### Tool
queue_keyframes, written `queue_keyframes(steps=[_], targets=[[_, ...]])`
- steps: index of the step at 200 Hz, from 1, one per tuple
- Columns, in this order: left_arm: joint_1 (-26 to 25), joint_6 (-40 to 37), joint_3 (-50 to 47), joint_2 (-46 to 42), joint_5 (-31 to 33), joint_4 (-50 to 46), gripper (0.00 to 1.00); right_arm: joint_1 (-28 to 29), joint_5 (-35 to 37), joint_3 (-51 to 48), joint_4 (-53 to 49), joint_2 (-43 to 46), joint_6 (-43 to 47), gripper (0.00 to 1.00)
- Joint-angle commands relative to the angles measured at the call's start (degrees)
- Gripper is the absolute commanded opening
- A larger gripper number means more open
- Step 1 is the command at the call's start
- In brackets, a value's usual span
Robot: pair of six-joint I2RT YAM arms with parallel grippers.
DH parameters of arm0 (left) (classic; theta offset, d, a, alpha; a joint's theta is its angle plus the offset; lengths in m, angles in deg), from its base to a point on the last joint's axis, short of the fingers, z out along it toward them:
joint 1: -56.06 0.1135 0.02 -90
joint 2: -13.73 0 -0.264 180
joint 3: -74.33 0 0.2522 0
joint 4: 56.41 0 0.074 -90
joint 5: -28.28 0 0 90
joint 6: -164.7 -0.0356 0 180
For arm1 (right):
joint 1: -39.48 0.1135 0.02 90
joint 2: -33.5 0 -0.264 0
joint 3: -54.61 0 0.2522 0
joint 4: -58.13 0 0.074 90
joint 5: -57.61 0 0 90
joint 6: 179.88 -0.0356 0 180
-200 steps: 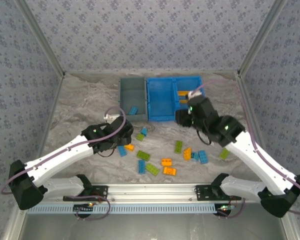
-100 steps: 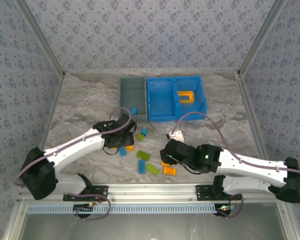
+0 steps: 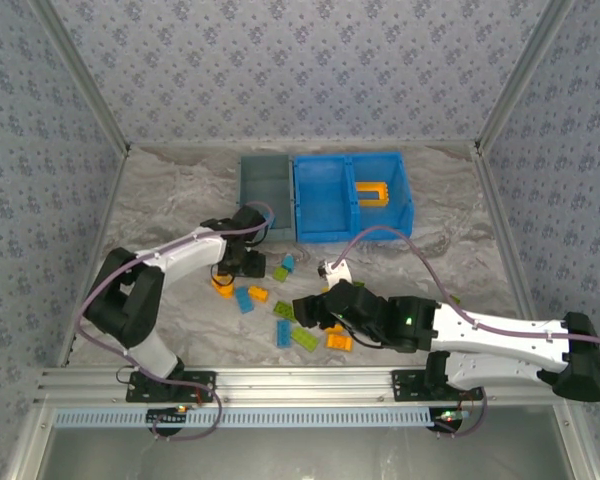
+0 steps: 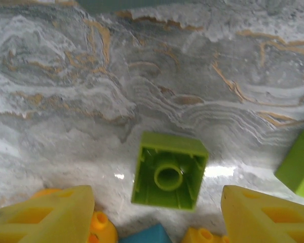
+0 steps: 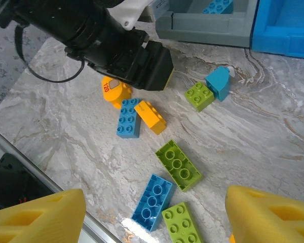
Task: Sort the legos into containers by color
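**Sorting in progress.** Left end effector (image 4: 157, 217), fingers (image 4: 45, 215) spread, hovers over an upturned lime brick (image 4: 168, 171) lying on the desk (image 4: 66, 101). Right end effector (image 5: 154, 215), likewise spread, hangs above scattered legos (image 5: 178, 165). Risk: closing may also catch adjacent orange pieces (image 4: 99, 225), missorting colours.

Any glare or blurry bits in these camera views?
Left wrist view: white glare on the marble table beside the upturned lime green brick; left claw out of focus. Right wrist view: a glint on the table by the nearest blue brick; right claw blurred. Top view: even light.
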Motion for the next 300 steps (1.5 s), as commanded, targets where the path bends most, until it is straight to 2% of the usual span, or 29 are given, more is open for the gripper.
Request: queue_keyframes(steps=[1, 40, 84, 115, 150, 177, 223, 266, 280, 300], targets=[[0.3, -3.36, 2.24, 1.54, -1.19, 1.98, 0.66, 0.25, 0.59, -0.68, 1.4, 0.78, -0.54, 0.75], [0.34, -3.33, 1.77, 4.5, -1.09, 3.51, 0.54, -0.03, 0.89, -0.92, -0.13, 1.46, -1.12, 0.75], [0.21, -1.76, 0.06, 3.38, -0.45, 4.7, 0.34, -0.66, 1.64, -1.44, -0.45, 2.78, -1.61, 0.74], [-3.51, -0.48, 2.32, -2.45, 2.82, 0.54, 0.32, -0.84, 5.02, -0.03, -3.12, 4.72, -1.27, 0.73], [-9.38, 2.9, 15.61, -2.89, 4.06, -9.09, 0.32, -1.83, 20.36, 4.28, -14.49, 7.06, -5.44, 0.73], [-12.26, 3.84, 26.5, 1.0, 4.66, -10.68, 0.32, -5.23, 26.88, 8.58, -22.27, 5.33, -7.52, 0.74], [-13.85, 4.15, 44.73, 15.77, 4.36, -10.95, 0.32, -10.41, 28.31, 10.54, -22.59, 4.89, -8.48, 0.74], [-13.64, 6.11, 62.06, 30.01, 6.73, -15.3, 0.32, -11.37, 27.93, 10.65, -23.14, 4.92, -10.04, 0.74], [-13.54, 6.51, 65.13, 32.75, 6.84, -16.6, 0.32, -11.46, 27.83, 10.46, -23.54, 5.06, -10.36, 0.74], [-13.62, 7.31, 64.76, 32.59, 6.75, -16.13, 0.32, -11.46, 27.74, 10.36, -24.19, 5.4, -10.61, 0.74]])
